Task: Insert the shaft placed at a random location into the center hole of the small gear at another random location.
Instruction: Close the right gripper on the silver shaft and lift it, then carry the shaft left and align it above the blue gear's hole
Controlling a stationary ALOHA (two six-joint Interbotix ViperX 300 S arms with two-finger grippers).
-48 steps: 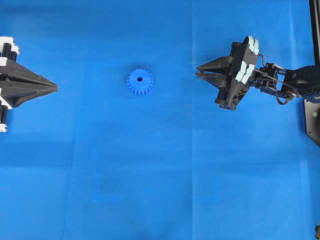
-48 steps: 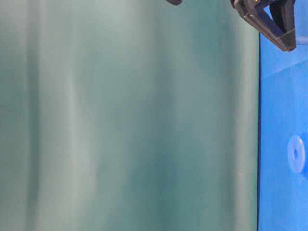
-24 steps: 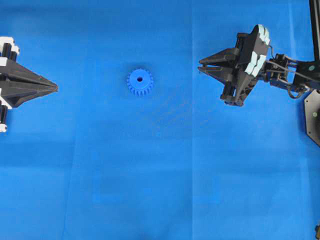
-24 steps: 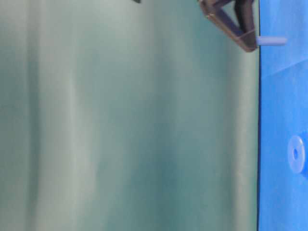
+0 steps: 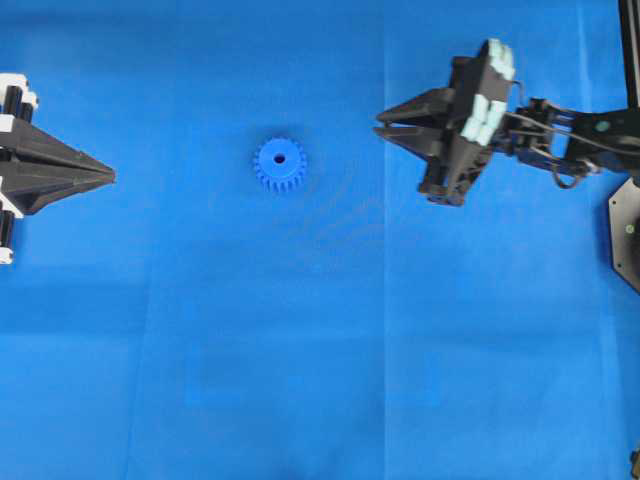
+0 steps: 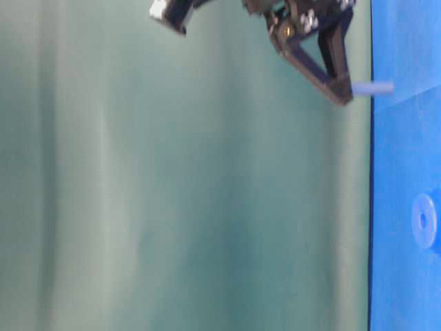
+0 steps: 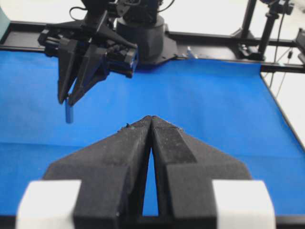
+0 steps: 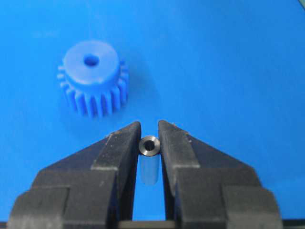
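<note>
Blue cloth covered the whole bench (image 5: 300, 350), with no containers anywhere on it. At the far left the left pincer (image 5: 108, 176) hung high, its black tapered jaws pressed together and holding nothing. Right of it, and well apart, lay the small bright blue plastic toothed gear (image 5: 279, 164), flat, its round dark center hole (image 8: 90, 60) facing up. Farther right the right pincer (image 5: 380, 125) hung above the cloth, clamped on the short blue plastic shaft (image 8: 149, 146), which pointed down from between the tips. That pin looked stiff, light and slick; a grip near its upper end seemed best, leaving the lower end free to enter.
</note>
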